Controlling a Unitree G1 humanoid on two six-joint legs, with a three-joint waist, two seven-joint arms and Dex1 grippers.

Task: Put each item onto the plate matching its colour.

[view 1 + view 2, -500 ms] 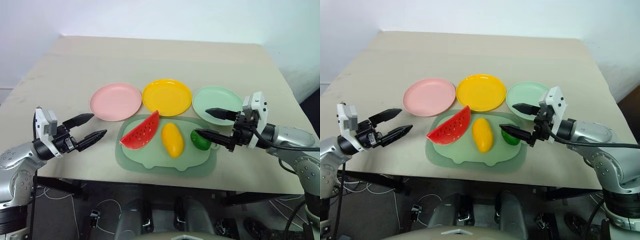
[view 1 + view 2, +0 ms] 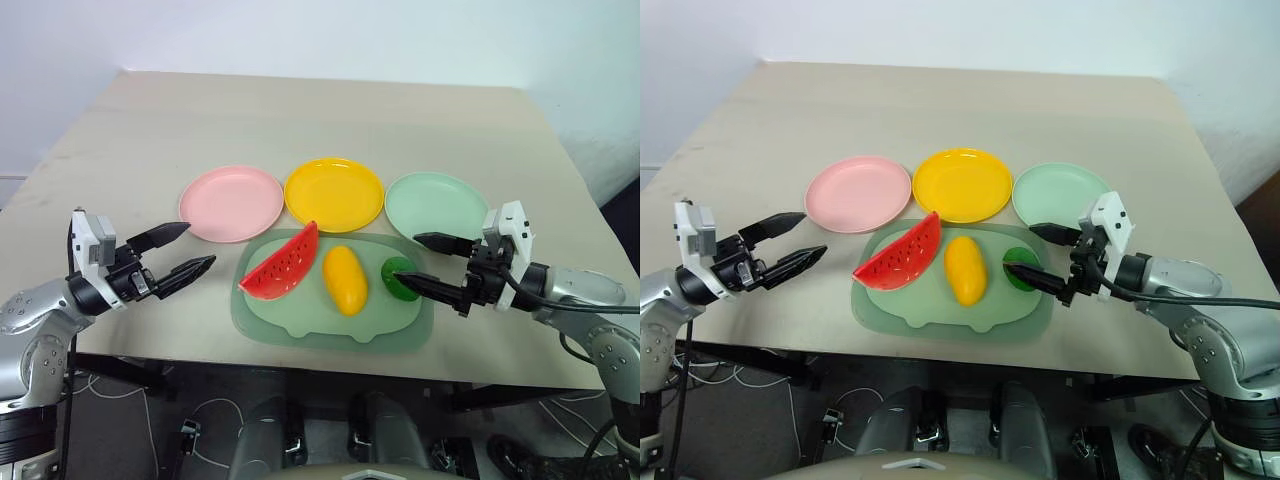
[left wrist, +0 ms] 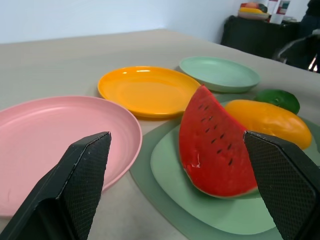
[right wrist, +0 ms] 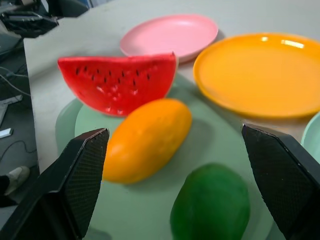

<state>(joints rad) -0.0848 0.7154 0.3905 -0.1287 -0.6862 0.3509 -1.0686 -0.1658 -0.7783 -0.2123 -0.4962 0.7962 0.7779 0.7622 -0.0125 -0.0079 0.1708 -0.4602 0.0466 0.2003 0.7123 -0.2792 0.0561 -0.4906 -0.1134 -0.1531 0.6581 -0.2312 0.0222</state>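
Note:
On the pale green tray (image 2: 300,322) lie a red watermelon wedge (image 2: 282,263), a yellow mango (image 2: 344,279) and a small dark green fruit (image 2: 401,272), left to right. Behind the tray stand a pink plate (image 2: 231,203), a yellow plate (image 2: 334,193) and a mint green plate (image 2: 435,205), all bare. My right gripper (image 2: 406,258) is open at the tray's right end, its lower finger crossing in front of the green fruit (image 4: 212,205), which sits low between the fingers. My left gripper (image 2: 198,247) hangs open left of the tray, pointing at the watermelon (image 3: 215,150), holding nothing.
The beige table (image 2: 330,110) stretches far behind the plates. Its front edge runs just below the tray. Cables lie on the dark floor (image 2: 210,420) under that edge.
My right gripper has sunk a little toward the green fruit, still open. The left gripper and the toy foods have stayed where they were.

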